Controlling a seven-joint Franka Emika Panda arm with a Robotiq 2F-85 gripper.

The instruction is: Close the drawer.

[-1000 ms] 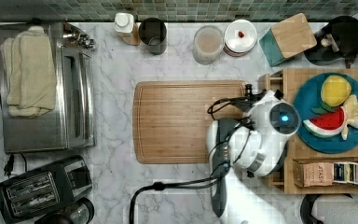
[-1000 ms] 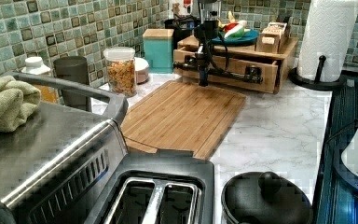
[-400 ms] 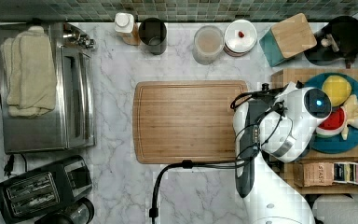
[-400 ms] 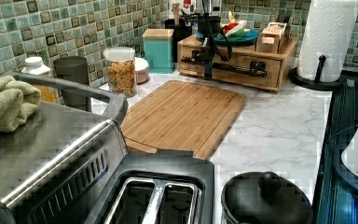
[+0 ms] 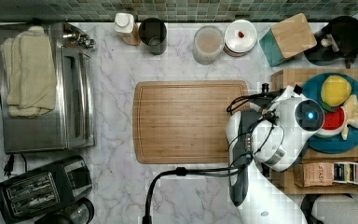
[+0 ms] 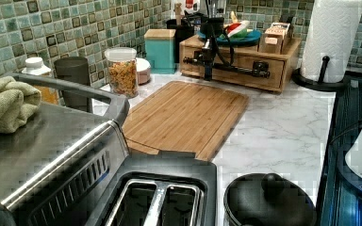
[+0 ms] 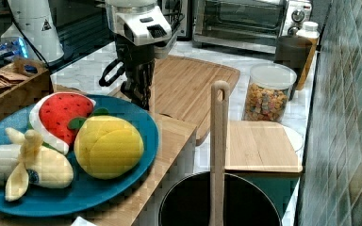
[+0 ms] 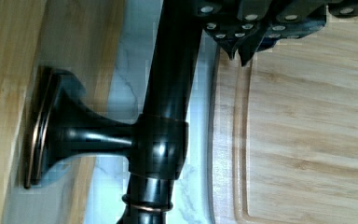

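- I see the drawer [image 6: 245, 66] as a shallow light-wood front panel, sitting flush in its wooden stand in the left view.
- Its long black bar handle [image 8: 165, 112] runs along the front on flared mounts, standing clear of the wood.

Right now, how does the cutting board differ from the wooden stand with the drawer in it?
The cutting board lies flat and bare on the marble counter; the wooden stand is a raised box carrying a blue plate of toy fruit. The cutting board has rounded corners and an edge groove; the stand's drawer carries a long black bar handle, where the gripper sits. Both are light wood.
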